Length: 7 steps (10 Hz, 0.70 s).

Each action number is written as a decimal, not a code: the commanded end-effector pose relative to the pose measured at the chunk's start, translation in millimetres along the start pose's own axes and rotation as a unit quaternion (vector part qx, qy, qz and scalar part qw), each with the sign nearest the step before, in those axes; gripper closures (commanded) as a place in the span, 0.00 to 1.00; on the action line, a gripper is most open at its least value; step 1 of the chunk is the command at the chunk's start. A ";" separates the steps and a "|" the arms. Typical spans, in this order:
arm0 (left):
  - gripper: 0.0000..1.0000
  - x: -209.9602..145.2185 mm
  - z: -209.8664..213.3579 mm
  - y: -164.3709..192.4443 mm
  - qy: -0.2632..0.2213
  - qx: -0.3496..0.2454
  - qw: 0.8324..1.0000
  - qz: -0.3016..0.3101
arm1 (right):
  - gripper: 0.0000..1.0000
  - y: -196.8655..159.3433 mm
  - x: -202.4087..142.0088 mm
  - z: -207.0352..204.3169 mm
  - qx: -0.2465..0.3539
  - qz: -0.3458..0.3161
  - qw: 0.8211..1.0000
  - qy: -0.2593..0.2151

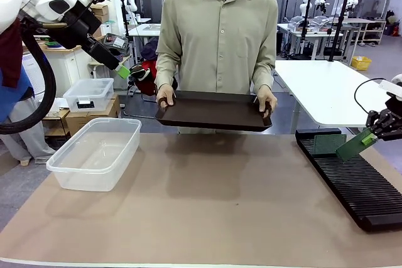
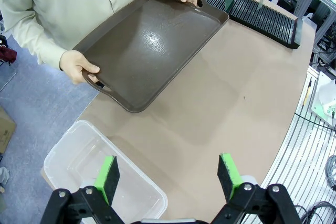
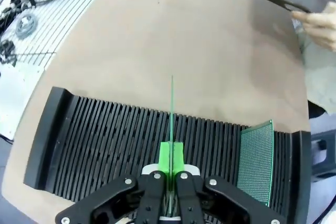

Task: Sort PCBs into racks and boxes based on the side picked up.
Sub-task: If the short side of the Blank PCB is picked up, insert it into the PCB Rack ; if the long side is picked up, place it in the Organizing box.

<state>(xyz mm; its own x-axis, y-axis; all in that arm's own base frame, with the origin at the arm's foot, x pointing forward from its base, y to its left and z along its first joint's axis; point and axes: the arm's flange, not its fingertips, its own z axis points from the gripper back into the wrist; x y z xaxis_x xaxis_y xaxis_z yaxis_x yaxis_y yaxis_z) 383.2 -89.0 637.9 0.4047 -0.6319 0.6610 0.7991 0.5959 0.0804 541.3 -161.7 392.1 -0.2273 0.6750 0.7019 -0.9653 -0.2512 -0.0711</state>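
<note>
the table (image 1: 207, 211) has a brown top. a clear tub (image 1: 94, 153) sits on its left side, a long black rack (image 1: 352, 180) on its right, well apart, bare surface between.

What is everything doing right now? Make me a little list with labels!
right tool: shut on a green PCB, held edge-on above the rack
other PCB: already standing upright in a slot near one end of the rack
left tool: open, holding nothing, raised above the clear tub
clear tub: nothing inside
tray: dark brown, bare, held by the person's two hands at the far side of the table
</note>
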 end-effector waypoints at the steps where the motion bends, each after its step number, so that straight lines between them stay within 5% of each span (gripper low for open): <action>1: 0.00 -1.9 -1.0 0.6 0.000 -0.005 1.000 0.001 | 0.98 19.0 -1.2 -9.8 -0.009 0.047 0.999 0.016; 7: 0.00 -1.9 -1.0 0.6 0.000 -0.005 1.000 0.001 | 0.98 29.3 -16.0 -33.9 -0.032 0.038 0.999 -0.023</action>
<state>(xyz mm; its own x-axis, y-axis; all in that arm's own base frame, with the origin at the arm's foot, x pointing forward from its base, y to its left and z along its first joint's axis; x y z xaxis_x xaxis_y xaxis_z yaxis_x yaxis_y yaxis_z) 383.2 -89.0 637.9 0.4047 -0.6319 0.6610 0.7991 0.5959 0.0804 515.7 -159.1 358.0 -0.2753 0.6468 0.7112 -0.9548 -0.2702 -0.1238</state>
